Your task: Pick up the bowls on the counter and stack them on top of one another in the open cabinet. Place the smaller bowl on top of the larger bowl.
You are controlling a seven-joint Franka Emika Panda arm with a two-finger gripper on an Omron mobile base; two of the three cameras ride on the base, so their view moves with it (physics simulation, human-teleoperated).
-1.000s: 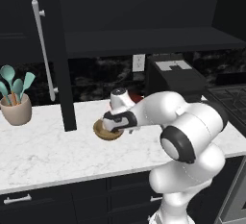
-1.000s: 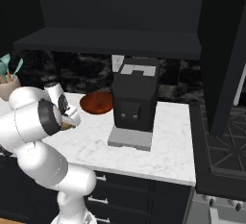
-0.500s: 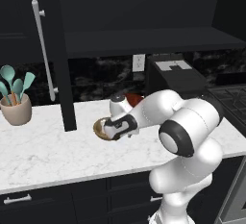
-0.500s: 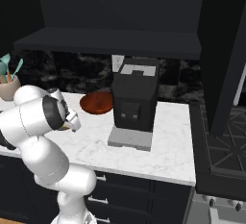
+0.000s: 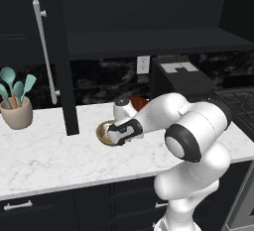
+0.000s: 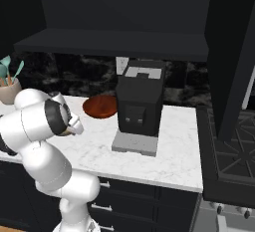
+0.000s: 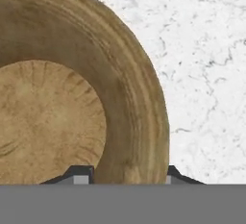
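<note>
The smaller bowl [image 5: 103, 132], light tan wood, sits on the white marble counter [image 5: 49, 155] in front of the cabinet door. My gripper [image 5: 114, 137] is down at its right rim. In the hand view the smaller bowl [image 7: 57, 122] is very close, and my gripper [image 7: 128, 176] is open with its fingertips [image 7: 80, 176] straddling the bowl's wall, one inside and one outside. The larger bowl [image 5: 140, 102], glossy reddish-brown, rests behind my hand near the backsplash; the right base view has the larger bowl [image 6: 99, 106] left of the coffee machine. Above is the open cabinet with its dark shelf [image 5: 149, 41].
The cabinet door with its silver bar handle [image 5: 44, 51] hangs just left of the bowls. A beige utensil holder [image 5: 17, 112] stands at the far left. A black coffee machine [image 6: 139, 107] stands right of the bowls, with a stove [image 6: 234, 161] beyond it.
My hand has sunk onto the smaller bowl's rim and the elbow has swung forward. Neither bowl has moved.
</note>
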